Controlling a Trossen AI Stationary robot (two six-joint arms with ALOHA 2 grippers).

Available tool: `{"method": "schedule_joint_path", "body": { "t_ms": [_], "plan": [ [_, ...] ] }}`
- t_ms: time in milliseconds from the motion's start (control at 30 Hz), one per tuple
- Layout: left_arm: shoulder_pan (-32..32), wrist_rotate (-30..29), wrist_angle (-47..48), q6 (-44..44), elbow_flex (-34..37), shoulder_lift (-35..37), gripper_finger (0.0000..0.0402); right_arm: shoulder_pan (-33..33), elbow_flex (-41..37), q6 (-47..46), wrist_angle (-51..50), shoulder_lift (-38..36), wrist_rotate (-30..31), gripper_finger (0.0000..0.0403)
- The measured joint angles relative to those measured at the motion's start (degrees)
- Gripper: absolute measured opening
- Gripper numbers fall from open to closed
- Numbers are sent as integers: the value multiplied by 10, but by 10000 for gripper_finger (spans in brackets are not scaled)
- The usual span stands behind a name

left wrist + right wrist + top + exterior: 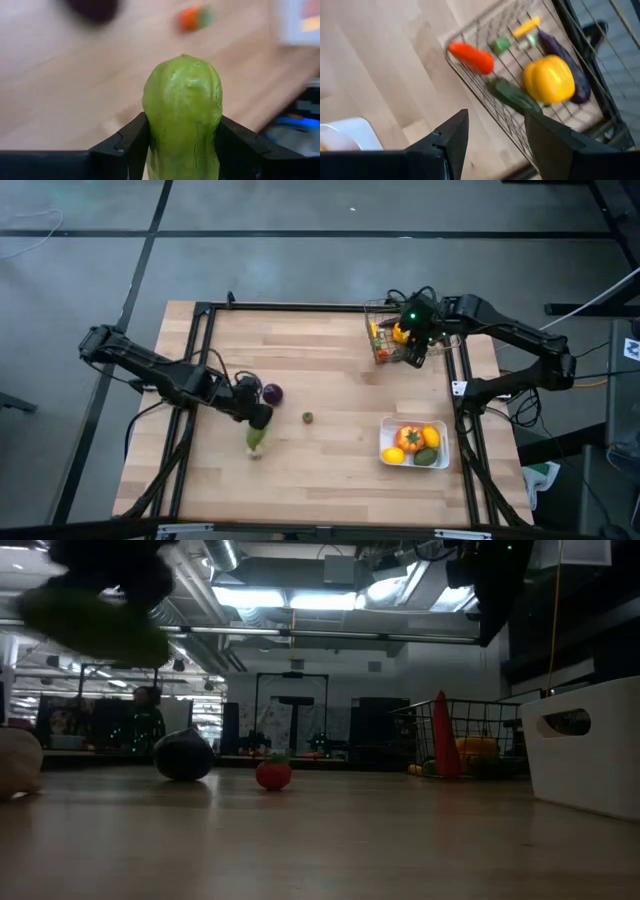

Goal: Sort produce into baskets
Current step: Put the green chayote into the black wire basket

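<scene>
My left gripper [255, 418] is shut on a green vegetable [182, 115], which shows lifted above the table in the low view [95, 625]. A dark purple round vegetable [272, 393] and a small red tomato with a green top [273, 773] rest on the table near it. My right gripper [495, 145] is open and empty over the near-left edge of the wire basket [383, 308], which holds an orange carrot [471, 56], a yellow pepper [549, 79], a purple eggplant [567, 65] and a green cucumber [512, 95]. My left gripper pinches the green vegetable between its two fingers [125, 145], on its two opposite sides [150, 135] below the rounded end. The rounded end [182, 70] sticks out past the fingertips. The vegetable is lifted clear of the table.
A white tray [385, 428] at the near right holds several pieces, among them an orange-red one and yellow ones. A pale round piece [15, 765] lies on the table below my left gripper. Black frame rails run along the table's left, right and far sides.
</scene>
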State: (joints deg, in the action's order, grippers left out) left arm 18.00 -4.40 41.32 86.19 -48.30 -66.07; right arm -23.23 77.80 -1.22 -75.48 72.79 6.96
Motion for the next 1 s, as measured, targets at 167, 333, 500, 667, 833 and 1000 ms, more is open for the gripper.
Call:
{"method": "schedule_joint_path", "body": {
  "t_ms": [167, 333, 500, 667, 833, 1000],
  "plan": [
    [-32, -67, -180, -110, -4, -3, 192, 44, 0, 1, 46, 0, -6, 193],
    [-73, -147, -394, -287, -4, -27, 192, 93, 0, 2, 84, 0, -6, 193],
    [-121, -183, -607, -475, -4, -84, 193, 136, 0, 1, 121, 0, -6, 193],
    [-171, -184, -803, -611, -4, -168, 193, 164, 0, 0, 165, 0, -5, 193],
    [-219, -184, -931, -641, -4, -258, 193, 177, 0, 0, 206, 0, 7, 193],
    [-265, -184, -1014, -638, -31, -348, 193, 176, 0, 2, 251, 0, 13, 193]
  ]
}}
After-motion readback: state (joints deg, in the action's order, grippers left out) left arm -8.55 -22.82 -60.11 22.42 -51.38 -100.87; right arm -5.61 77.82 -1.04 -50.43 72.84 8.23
